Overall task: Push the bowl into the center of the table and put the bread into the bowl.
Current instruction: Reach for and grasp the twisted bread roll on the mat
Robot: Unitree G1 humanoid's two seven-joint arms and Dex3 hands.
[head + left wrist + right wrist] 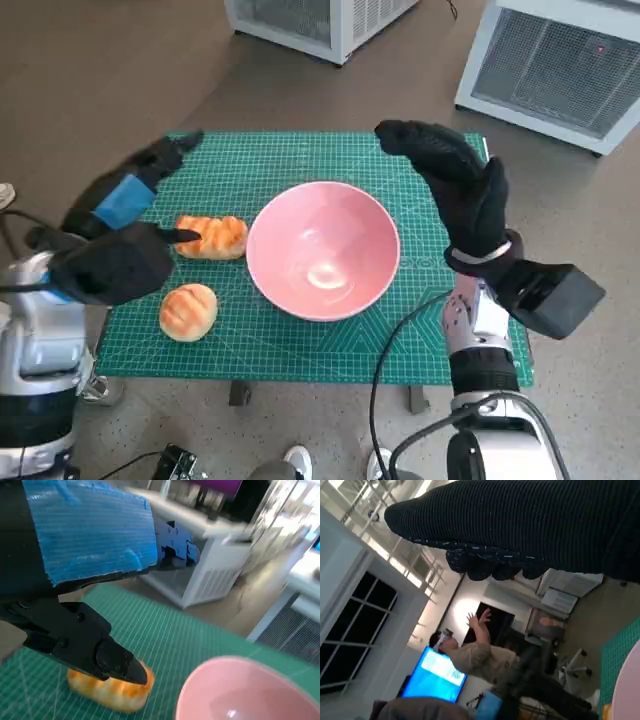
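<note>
pink bowl (323,250), bread rolls (212,237) beside it

Two bread rolls (211,237) (188,311) (both golden), one bowl (323,250).

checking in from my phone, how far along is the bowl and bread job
Not done yet, by the look of it: the pink bowl sits near the middle of the green mat. In hand: the left hand hovers over the longer bread, fingers apart, holding nothing. The right hand is raised beside the bowl. Left: both this bread and the round bread lie outside the empty bowl.
</note>
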